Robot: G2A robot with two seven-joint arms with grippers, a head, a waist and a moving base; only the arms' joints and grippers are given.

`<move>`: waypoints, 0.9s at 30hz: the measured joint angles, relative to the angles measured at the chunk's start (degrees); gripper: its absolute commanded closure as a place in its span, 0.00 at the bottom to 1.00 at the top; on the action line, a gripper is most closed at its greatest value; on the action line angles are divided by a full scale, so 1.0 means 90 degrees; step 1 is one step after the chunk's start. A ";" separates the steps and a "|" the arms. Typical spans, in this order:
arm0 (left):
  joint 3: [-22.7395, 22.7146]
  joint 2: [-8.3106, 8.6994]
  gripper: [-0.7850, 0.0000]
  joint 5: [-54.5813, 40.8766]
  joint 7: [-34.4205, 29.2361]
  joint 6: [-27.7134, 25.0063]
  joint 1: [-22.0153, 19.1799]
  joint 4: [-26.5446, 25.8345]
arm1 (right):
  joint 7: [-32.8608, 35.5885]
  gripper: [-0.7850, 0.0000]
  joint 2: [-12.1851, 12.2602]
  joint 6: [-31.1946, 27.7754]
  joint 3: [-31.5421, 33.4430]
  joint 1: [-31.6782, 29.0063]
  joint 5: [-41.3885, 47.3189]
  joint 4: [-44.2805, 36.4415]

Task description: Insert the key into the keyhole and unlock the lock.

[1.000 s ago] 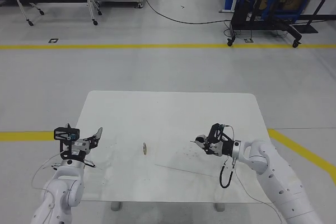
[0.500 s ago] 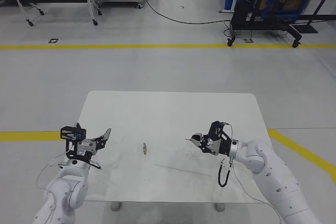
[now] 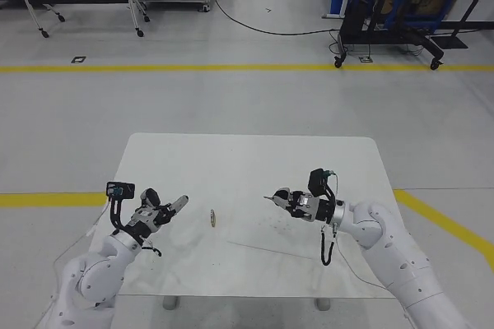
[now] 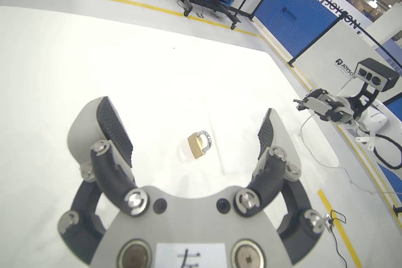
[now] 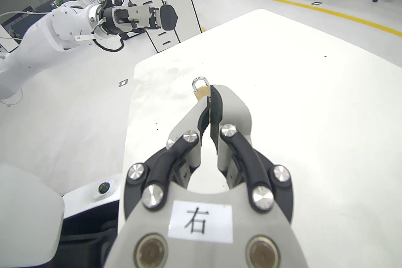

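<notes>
1. We are looking at a white table [image 3: 247, 156] with a small padlock [image 3: 212, 218] lying on it, a little left of centre and toward the near half. Nothing is touching it.
2. From the left wrist the padlock [image 4: 198, 145] is showing a gold body and a silvery shackle.
3. The left gripper [image 3: 174, 204] is hovering over the near left part of the table, just left of the padlock and apart from it.
4. The left gripper [image 4: 188, 118] is standing spread wide with nothing in its grasp. Its ribbed pads [image 4: 114, 124] are facing each other, and the padlock is lying on the table beyond the gap.
5. The right gripper [image 3: 273, 198] is sitting to the right of the padlock, apart from it, with its tips pointing left toward it.
6. From the right wrist, the right gripper [image 5: 209, 98] is showing its pads [image 5: 216, 112] pressed together, and the padlock [image 5: 201, 89] is lying just past the tips, in line with them.
7. A thin sliver is jutting left from the closed tips. We are taking it for the key [image 3: 267, 197], though it is too small to be sure.
8. A black cable [image 3: 325, 247] is hanging in a loop under the right wrist.
9. A yellow floor line [image 3: 148, 67] is running across the floor beyond the table's far edge.
</notes>
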 measured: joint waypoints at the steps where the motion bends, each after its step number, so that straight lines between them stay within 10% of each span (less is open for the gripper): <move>1: 0.0179 -0.0016 0.00 -0.0023 -0.0029 -0.0112 -0.0048 0.0035 | 0.0000 1.00 0.0000 0.0000 0.0000 0.0000 0.0000 0.0000; 15: 0.1589 -0.0269 0.00 -0.6017 -0.1992 -0.1725 -0.2177 0.2866 | 0.0221 1.00 -0.0364 -0.0328 -0.1359 0.1119 0.1948 0.0946; 27: 0.1957 -0.0289 0.16 -0.5518 -0.2399 -0.2855 -0.2747 0.3751 | 0.1749 1.00 -0.0414 -0.0327 -0.2254 0.1737 0.4126 0.1373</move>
